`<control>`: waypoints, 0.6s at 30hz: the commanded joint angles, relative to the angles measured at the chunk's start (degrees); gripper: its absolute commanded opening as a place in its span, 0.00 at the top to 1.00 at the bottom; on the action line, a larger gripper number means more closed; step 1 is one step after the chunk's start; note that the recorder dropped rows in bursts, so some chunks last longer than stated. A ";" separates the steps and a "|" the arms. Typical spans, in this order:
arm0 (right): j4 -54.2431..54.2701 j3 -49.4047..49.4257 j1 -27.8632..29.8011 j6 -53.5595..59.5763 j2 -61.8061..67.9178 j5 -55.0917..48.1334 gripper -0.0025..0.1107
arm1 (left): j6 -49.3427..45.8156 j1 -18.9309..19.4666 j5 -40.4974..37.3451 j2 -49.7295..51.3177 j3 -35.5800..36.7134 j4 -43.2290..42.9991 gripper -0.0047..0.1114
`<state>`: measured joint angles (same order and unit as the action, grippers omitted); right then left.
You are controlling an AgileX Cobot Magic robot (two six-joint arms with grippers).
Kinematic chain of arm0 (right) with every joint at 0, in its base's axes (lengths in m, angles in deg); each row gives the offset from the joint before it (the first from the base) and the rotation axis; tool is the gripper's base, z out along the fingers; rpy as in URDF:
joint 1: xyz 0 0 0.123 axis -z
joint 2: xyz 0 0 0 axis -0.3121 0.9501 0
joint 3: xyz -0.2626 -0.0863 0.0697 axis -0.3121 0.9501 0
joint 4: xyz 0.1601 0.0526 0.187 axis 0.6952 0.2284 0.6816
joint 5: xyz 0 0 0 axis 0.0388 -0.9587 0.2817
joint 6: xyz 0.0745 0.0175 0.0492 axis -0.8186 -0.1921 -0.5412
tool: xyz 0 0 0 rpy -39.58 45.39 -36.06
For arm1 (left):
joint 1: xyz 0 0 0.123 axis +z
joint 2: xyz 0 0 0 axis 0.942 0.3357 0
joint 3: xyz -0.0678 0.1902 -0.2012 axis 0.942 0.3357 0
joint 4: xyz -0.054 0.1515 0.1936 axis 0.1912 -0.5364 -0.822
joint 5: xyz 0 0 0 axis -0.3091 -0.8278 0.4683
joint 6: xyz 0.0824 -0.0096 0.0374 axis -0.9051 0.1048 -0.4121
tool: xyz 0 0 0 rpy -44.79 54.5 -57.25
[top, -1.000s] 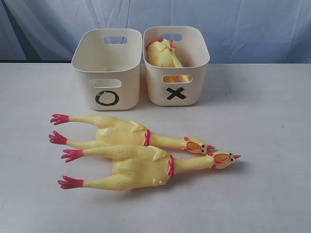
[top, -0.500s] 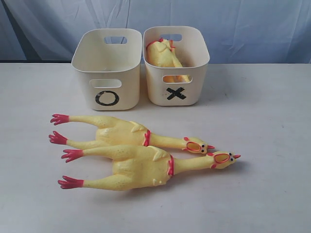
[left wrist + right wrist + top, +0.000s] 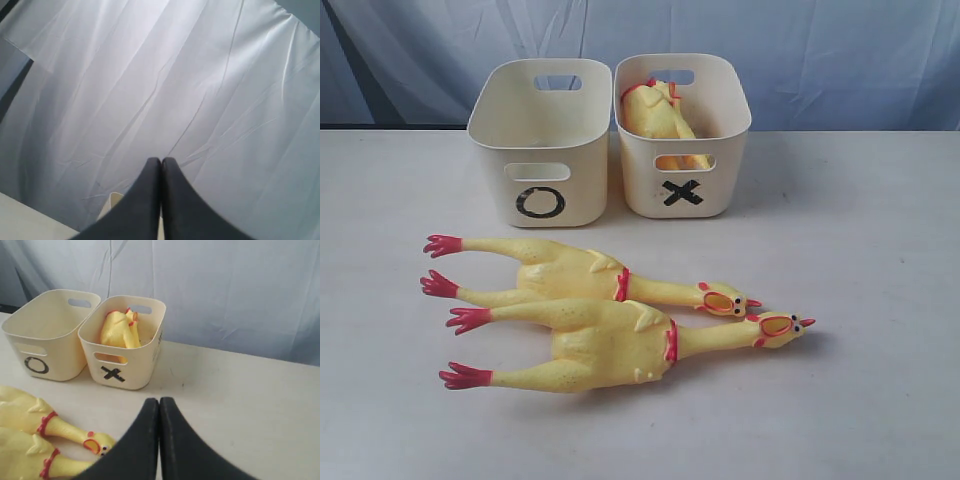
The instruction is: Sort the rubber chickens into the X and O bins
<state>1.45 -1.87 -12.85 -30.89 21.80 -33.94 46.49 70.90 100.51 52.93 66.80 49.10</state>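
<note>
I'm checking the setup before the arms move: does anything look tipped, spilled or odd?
Nothing stands out. The cream plastic O tub and X tub stand upright side by side, a smaller yellow rubber chicken inside the X one. Two large yellow rubber chickens lie flat together on the white table.

You'll see the upper large chicken and lower large chicken touching mid-frame, heads right; the small chicken sits in the X bin, right of the O bin.
</note>
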 commanded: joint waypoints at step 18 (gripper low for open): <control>7.73 3.16 0.21 3.69 -17.82 -9.66 0.98 | 44.30 -0.12 17.11 24.15 -19.16 -69.38 0.96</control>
<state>9.16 1.07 -12.85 -27.72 5.21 -43.06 87.02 70.90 113.36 71.51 51.07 -12.25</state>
